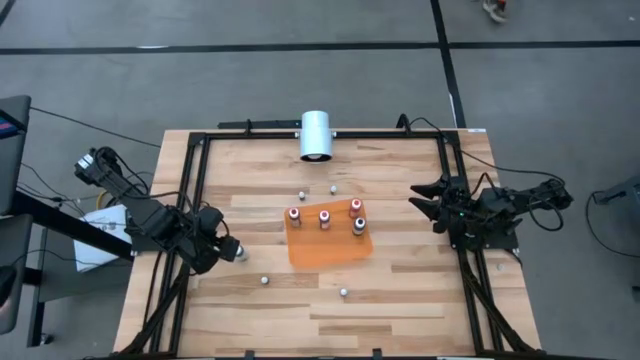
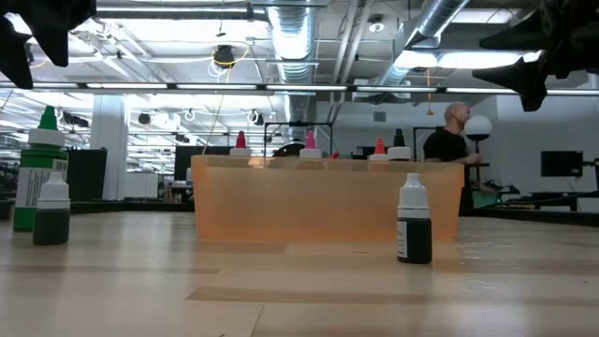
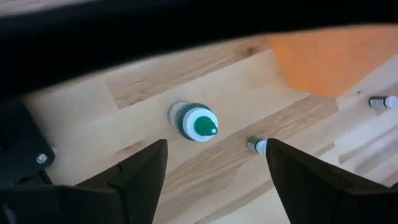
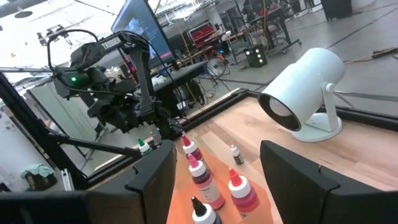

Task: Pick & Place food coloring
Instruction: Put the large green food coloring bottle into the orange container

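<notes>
Pale wooden table [image 1: 400, 300]: left gripper [image 3: 214, 163], fingers apart and empty, hangs directly above the upright green-capped food-coloring bottle [image 3: 198, 122], nearer than the open right gripper [image 1: 425, 205].

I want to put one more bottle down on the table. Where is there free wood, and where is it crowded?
Free: the table corner nearest the right gripper, beyond the orange tray, and the strip between the tray and that gripper. Crowded: the tray with four bottles, the small bottles by the white cylinder, and the green-topped bottle under the left gripper.
</notes>
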